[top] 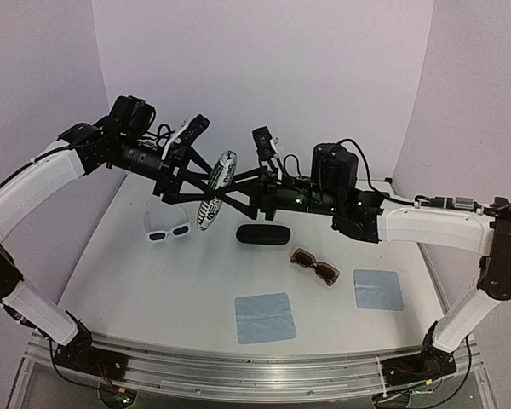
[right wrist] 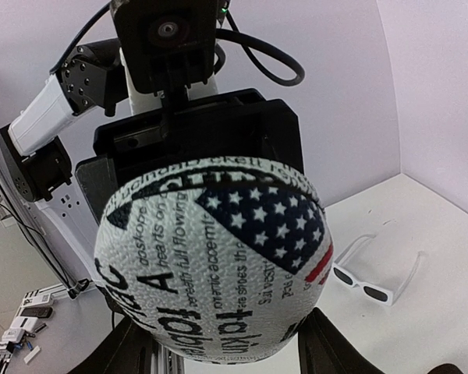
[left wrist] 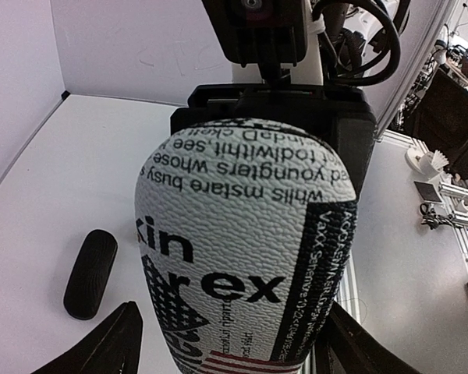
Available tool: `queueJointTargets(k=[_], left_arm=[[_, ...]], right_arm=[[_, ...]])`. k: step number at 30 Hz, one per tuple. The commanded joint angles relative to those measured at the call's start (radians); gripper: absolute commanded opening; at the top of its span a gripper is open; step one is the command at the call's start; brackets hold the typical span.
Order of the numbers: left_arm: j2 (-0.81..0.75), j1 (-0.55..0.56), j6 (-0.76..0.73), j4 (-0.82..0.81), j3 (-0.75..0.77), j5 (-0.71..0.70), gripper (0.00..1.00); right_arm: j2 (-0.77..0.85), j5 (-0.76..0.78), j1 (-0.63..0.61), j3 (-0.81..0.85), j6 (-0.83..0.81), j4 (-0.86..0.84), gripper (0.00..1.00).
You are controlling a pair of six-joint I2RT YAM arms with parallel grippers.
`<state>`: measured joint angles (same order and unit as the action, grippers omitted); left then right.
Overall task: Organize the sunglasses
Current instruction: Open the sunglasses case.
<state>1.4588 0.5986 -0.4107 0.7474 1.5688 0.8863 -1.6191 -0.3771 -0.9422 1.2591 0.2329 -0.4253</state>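
Clenching the right pincer (right wrist: 222,351) on the printed white case (top: 217,189), holding it aloft above the table (top: 153,298). Flanking the same case with the left pincer (left wrist: 226,343), not being able to tell whether gripping or loose. Seeing the white sunglasses (top: 168,232) lying on the table left of the black case (top: 263,234), the brown sunglasses (top: 315,267) right of it.

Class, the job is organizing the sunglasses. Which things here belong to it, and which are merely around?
Job:
white-framed sunglasses
brown-framed sunglasses
printed white glasses case, held aloft

Merely around:
black glasses case
light-blue cloths
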Motion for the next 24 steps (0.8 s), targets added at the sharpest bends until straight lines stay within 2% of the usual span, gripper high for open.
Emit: queueJointTargets(k=[1,12,16,24], left_arm=[[-0.034,-0.009,0.014,-0.116,0.005,-0.169,0.73],[-0.076,-0.009,0.000,-0.171,-0.025,-0.245,0.73],[-0.076,-0.009,0.019,-0.194,-0.026,-0.315,0.72],[-0.092,-0.010,0.030,-0.248,-0.044,-0.411,0.63]], right_arm=[[0.050,-0.114,-0.023,0.026,-0.004,-0.049,0.00],[0.069,-0.114,-0.023,-0.005,-0.001,-0.054,0.00],[0.074,-0.119,-0.023,-0.010,0.005,-0.055,0.00],[0.065,-0.131,-0.023,-0.004,0.025,-0.065,0.00]])
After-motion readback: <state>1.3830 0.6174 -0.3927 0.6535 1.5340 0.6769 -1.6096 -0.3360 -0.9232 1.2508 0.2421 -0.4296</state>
